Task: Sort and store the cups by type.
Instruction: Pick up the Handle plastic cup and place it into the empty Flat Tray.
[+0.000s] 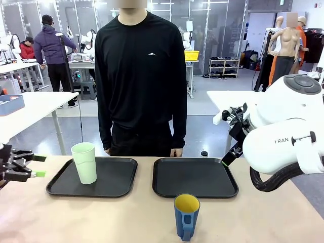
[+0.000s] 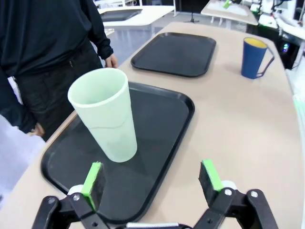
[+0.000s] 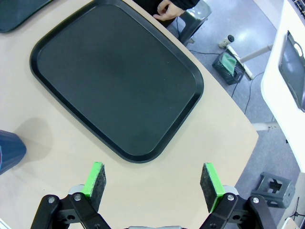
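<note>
Blue mug [image 1: 187, 216] stands upright on the surface [image 1: 126, 220] on my side of the empty tray [image 1: 195, 177], nearer my right claw [image 3: 152, 169] than my left claw [image 2: 151, 167], both with jaws apart.

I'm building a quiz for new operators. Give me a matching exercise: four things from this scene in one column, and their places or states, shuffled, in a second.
Things
1. tumbler
2. mug
3. left end effector
4. right end effector

Places and states
A. open, by the right tray
B. upright on the left tray
C. open, by the left tray
D. upright on the bare table, on neither tray

Pairs: 1-B, 2-D, 3-C, 4-A
</note>
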`<state>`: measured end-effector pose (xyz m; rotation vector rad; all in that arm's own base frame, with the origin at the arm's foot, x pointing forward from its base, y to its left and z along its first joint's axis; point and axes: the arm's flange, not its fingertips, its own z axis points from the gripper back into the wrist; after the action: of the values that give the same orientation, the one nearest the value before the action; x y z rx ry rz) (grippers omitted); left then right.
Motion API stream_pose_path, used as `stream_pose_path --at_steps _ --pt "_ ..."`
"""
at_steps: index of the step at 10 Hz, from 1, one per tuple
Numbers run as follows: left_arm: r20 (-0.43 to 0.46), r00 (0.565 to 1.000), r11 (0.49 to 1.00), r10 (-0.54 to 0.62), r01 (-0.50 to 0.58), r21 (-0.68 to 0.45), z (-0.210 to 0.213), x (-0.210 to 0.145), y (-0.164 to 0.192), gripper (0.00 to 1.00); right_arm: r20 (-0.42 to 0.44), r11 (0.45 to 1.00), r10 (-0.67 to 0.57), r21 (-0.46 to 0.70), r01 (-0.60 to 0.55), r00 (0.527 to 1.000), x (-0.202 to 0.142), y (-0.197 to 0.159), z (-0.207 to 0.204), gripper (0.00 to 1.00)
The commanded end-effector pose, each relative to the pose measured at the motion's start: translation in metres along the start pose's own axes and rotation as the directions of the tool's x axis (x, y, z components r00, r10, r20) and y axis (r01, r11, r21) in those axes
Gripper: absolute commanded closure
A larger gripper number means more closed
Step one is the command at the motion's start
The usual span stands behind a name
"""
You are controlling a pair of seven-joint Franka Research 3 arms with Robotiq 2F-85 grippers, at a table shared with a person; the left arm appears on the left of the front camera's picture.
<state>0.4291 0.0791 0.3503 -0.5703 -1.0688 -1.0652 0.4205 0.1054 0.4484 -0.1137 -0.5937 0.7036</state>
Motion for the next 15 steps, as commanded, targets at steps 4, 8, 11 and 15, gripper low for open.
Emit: stream_pose_path --at_steps 4,8,11,15 --pt "-0.013 1.0 0.999 0.017 -0.017 -0.029 0.022 0.032 -0.028 0.0 -0.001 1.0 -0.002 0.003 0.002 1.0 0.0 0.0 0.0 0.0" --pt "0.037 0.999 1.0 0.004 -0.004 -0.009 0.019 0.031 -0.003 0.0 -0.001 1.0 -0.002 0.003 0.002 1.0 0.0 0.0 0.0 0.0" --pt "0.037 0.999 1.0 0.004 -0.004 -0.009 0.019 0.031 -0.003 0.0 -0.001 1.0 -0.002 0.003 0.002 1.0 0.0 0.0 0.0 0.0" --pt "0.037 0.999 1.0 0.004 -0.004 -0.009 0.019 0.031 -0.003 0.0 -0.001 1.0 -0.002 0.003 0.002 1.0 0.0 0.0 0.0 0.0"
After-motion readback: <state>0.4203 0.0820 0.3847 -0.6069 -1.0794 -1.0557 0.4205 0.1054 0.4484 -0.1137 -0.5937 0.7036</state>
